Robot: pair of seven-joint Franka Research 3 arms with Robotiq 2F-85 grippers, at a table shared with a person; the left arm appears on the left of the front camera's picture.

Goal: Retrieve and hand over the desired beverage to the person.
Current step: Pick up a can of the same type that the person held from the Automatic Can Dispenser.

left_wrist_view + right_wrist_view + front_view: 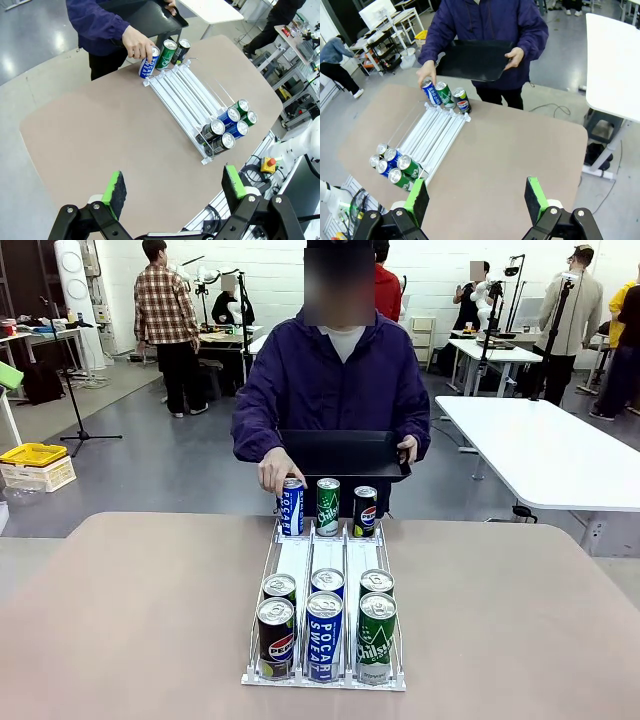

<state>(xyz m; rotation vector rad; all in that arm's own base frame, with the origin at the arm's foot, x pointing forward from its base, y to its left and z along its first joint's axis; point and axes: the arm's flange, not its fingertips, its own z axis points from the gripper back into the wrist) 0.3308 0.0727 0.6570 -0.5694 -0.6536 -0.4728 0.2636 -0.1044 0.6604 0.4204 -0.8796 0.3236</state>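
Jaws wide, empty: left gripper [174,187] and right gripper [476,197] over the brown table [100,130]
Purple-jacketed person [335,390] touches a blue Pocari can [291,508] at the white rack's [327,556] far end, perhaps the wanted drink; grip the near blue can [324,635] squarely

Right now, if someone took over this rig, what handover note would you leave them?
Left gripper: open, empty, above the table's near side. Right gripper: open, empty, likewise.
The person stands at the far edge, one hand on the Pocari Sweat can at the can rack's far end, the other hand holding a black tray.
Beside that can: a Chilsung can and a Pepsi can. Six more cans sit at the rack's near end.
Done: nothing picked. Left: grasp the wanted drink, possibly the touched Pocari Sweat, and hand it over.
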